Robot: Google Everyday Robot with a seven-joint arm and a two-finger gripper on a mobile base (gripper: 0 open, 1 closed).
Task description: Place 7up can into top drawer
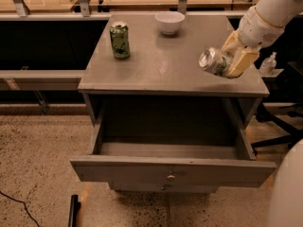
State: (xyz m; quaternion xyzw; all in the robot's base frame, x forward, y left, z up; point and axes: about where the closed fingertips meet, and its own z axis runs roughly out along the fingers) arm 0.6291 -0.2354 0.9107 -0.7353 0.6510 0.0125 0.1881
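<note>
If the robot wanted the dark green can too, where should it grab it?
Probably around its middle, coming in from the side: the dark green can stands upright, with round sides and free room around it. But the gripper is busy, holding the 7up can tilted above the cabinet top, near its right edge.

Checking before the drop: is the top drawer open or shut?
Open: the top drawer is pulled out, its inside showing. The gripper holds the 7up can tipped above the cabinet, near its right edge.

We see a green can [120,40] and a white bowl [170,22] apart on the surface [161,67], the pincer [223,63] above its right edge.
</note>
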